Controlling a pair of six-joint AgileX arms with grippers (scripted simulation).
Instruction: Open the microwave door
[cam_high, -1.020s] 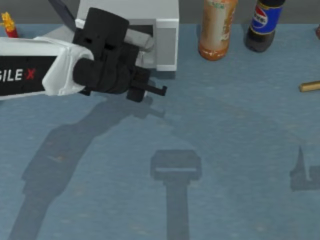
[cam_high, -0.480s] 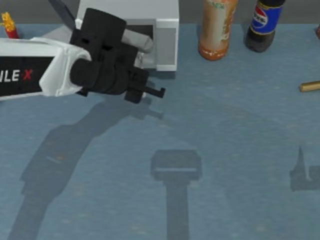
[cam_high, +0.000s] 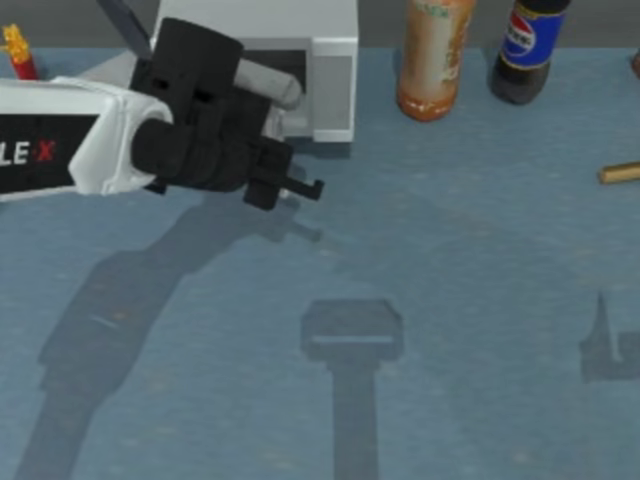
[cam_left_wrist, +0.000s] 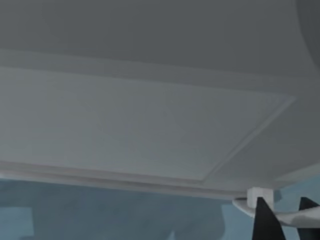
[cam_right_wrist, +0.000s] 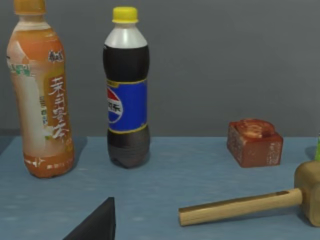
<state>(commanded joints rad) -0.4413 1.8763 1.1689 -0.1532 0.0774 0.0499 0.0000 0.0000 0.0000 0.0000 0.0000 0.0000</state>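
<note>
The silver-white microwave stands at the back of the table, left of centre, and a strip of its dark cavity shows. My left gripper hangs just in front of it, and the arm covers most of the front. In the left wrist view the microwave door fills the frame as a grey panel. Its white handle lies between the two black fingers of my left gripper, which is shut on it. My right gripper shows only as a dark tip, parked at the right.
An orange tea bottle and a cola bottle stand to the right of the microwave. A wooden mallet and a red block lie at the far right. A red and yellow item sits at the far left.
My left arm and gripper have drifted a little to the left and slightly toward the table's front, still on the handle. Nothing else has moved.
</note>
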